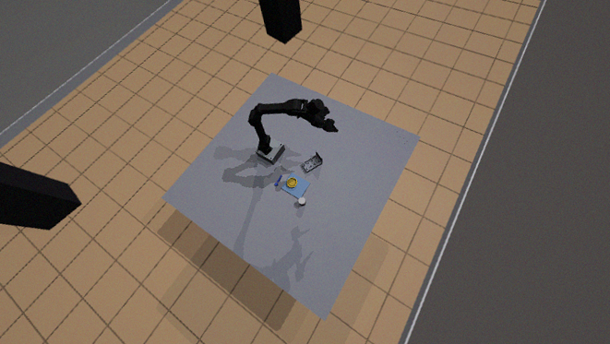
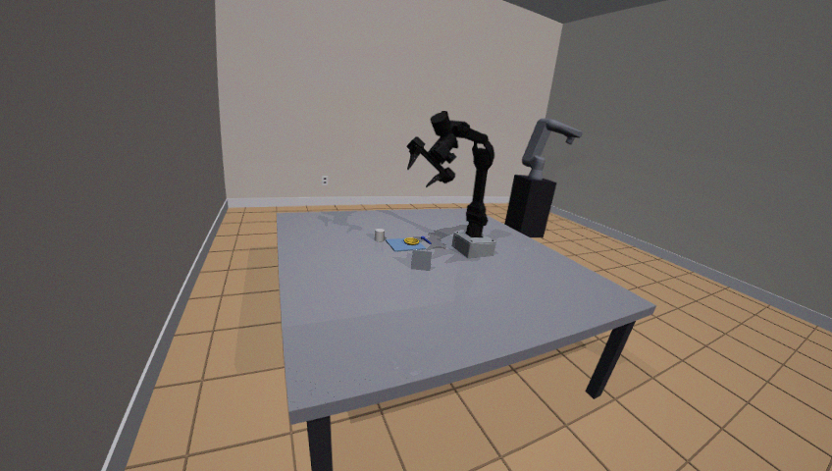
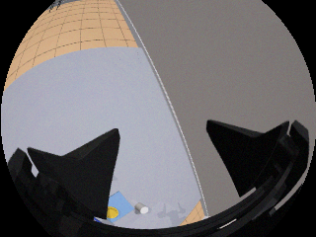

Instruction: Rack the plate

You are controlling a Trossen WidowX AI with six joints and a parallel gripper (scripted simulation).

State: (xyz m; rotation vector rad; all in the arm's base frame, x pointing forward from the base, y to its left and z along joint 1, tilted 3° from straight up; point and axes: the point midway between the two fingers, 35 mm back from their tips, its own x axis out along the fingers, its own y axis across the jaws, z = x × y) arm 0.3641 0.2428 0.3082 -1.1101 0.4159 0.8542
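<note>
a grey table point(image 2: 443, 327) is standing on tan tiles; the gripper point(image 2: 425, 167) is hanging released above, apparently nearer its far edge.

Black jointed arm point(image 2: 480, 175), grey base point(image 2: 473, 243)

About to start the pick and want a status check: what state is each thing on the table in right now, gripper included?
Gripper: open, holding nothing, raised high above the table.
Plate: lying flat on the blue mat, untouched.
Dish rack: on the table beside the mat, no plate in its slots.
White cup: upright, off the mat's corner.
Blue pen: lying flat beside the mat.
</note>
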